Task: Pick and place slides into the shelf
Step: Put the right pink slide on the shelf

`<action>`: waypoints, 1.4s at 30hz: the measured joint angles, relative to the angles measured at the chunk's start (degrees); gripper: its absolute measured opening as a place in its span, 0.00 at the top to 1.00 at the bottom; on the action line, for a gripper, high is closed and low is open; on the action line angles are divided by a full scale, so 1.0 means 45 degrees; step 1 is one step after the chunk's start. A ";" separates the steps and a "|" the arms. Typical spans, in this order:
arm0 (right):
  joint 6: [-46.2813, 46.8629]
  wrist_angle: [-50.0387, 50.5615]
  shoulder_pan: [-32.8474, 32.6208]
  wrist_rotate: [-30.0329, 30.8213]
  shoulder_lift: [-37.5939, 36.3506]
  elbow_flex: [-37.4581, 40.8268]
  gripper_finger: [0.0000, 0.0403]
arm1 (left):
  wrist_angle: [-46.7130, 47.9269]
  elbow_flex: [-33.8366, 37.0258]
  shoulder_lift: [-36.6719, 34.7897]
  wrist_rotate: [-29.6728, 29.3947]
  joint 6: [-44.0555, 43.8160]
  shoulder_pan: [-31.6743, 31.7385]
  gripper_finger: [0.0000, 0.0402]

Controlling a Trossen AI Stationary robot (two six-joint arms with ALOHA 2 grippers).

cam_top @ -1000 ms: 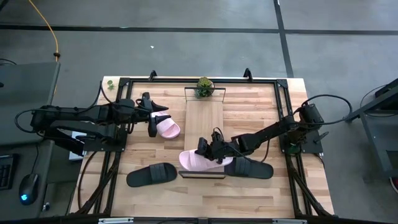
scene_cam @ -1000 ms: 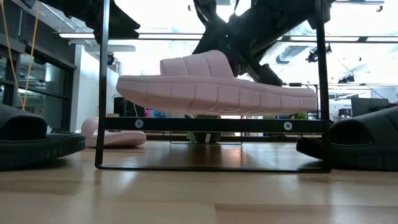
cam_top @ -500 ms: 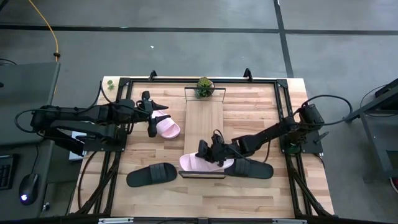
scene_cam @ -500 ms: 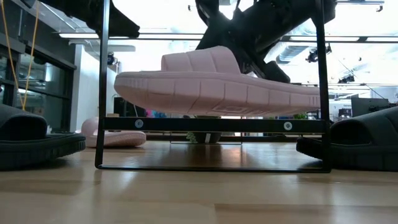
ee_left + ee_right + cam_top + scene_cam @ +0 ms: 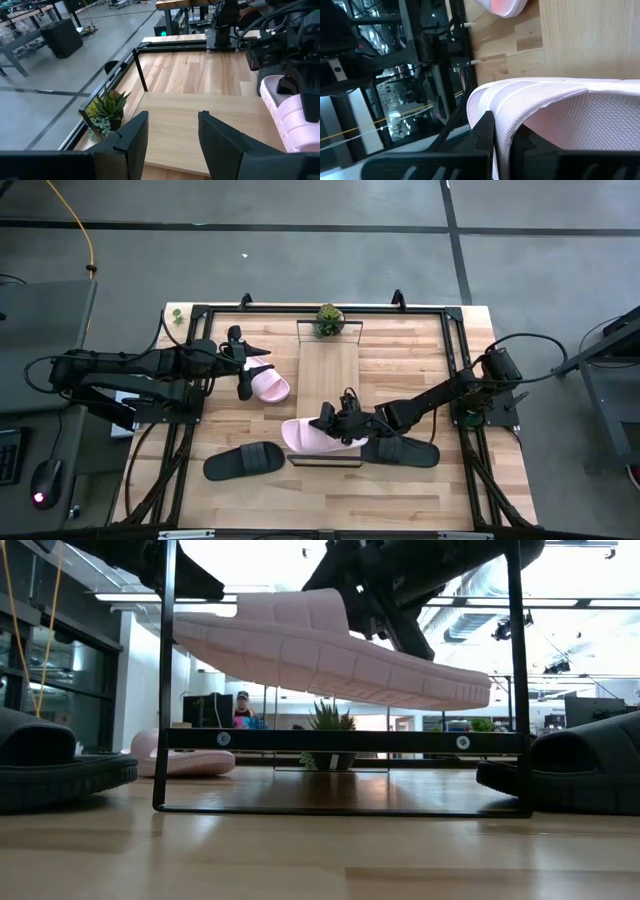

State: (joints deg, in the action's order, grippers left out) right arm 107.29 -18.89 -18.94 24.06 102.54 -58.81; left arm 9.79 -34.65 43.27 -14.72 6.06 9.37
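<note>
Right hand (image 5: 345, 420) is clamped on a pink slide's (image 5: 315, 437) strap, holding it tilted in the air over the shelf's (image 5: 330, 370) near end. Left hand (image 5: 243, 367) idles part-open beside the other pink (image 5: 268, 386). You've got none shelved; both blacks (image 5: 243, 461) are on the worktop (image 5: 420, 345).

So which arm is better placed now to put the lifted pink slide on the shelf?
The right. Its gripper is already shut on the pink slide, tilted in the air at the shelf's near end. The left gripper is open over the other pink slide.
</note>
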 joint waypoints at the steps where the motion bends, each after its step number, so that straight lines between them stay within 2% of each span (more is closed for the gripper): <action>1: 0.0080 0.0003 -0.0031 0.0015 0.0000 0.0000 0.98 | 0.0054 0.0000 0.0000 0.0000 -0.0030 0.0000 0.61; 8: 0.0057 0.0073 -0.0142 -0.0179 0.0000 0.0000 0.98 | 0.0186 0.0000 0.0000 -0.0003 -0.0290 0.0000 0.61; 14: 0.0236 0.0779 -0.0137 -0.1221 0.0000 0.0000 0.98 | 0.0259 0.0000 0.0000 0.0000 -0.0450 0.0000 0.61; 22: 0.0308 0.0805 -0.0166 -0.1302 0.0000 0.0000 0.97 | 0.0226 0.0000 -0.0003 0.0000 -0.0441 0.0000 0.61; 42: 0.0734 0.0117 -0.0166 -0.1401 -0.0005 -0.0022 0.72 | 0.0149 0.0000 -0.0005 0.0000 -0.0412 0.0000 0.61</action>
State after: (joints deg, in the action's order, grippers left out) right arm 110.59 -18.36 -19.68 17.76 102.52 -58.91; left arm 10.46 -34.65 43.24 -14.72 4.21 9.37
